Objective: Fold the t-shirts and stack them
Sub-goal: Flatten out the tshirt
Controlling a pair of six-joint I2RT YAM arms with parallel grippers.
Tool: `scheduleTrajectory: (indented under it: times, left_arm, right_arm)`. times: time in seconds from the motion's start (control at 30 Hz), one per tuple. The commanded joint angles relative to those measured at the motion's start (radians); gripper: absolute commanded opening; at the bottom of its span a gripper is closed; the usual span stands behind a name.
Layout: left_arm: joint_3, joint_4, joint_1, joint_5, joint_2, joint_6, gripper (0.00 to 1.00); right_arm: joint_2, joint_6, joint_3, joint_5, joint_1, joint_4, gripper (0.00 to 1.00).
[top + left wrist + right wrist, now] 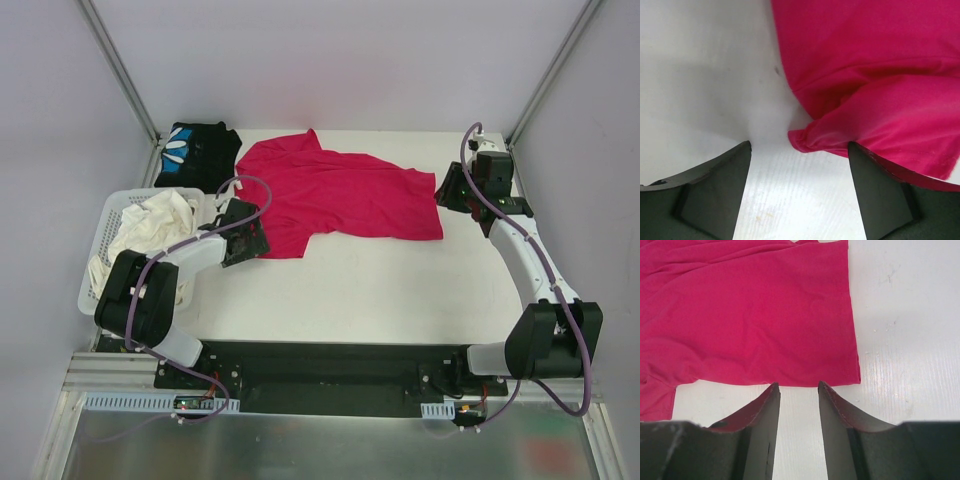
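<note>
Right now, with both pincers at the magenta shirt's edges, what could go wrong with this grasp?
1. Only a folded corner tip of the magenta shirt lies between the fingers of the left pincer; closing may pinch one layer or slip off.
2. The right pincer stands short of the hem, so closing here would likely catch nothing.
3. The shirt lies rumpled and skewed; folding it so may lock creases in.

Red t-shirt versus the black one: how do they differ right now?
The red t-shirt lies spread out mid-table; the black t-shirt sits bundled at the far left corner. The red t-shirt is plain; the black t-shirt has a blue-and-white print. The left tool and right tool sit at the red t-shirt's edges, not the black t-shirt's. Both rest on the table, outside the basket.
</note>
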Motion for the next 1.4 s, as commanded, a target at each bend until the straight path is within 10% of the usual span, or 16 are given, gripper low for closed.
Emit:
scheduleTrajectory:
  times: [0.0,1.37]
  left_arm:
    - [0.019,0.005,-0.015,0.028,0.01,0.02,0.77]
    - [0.064,0.017,-0.041,0.049,0.021,0.048,0.08]
  right_arm:
    - [-0.026,0.01,0.016,-0.003,-0.008,0.007,0.39]
    - [-0.031,0.01,0.012,0.02,-0.01,-0.019,0.31]
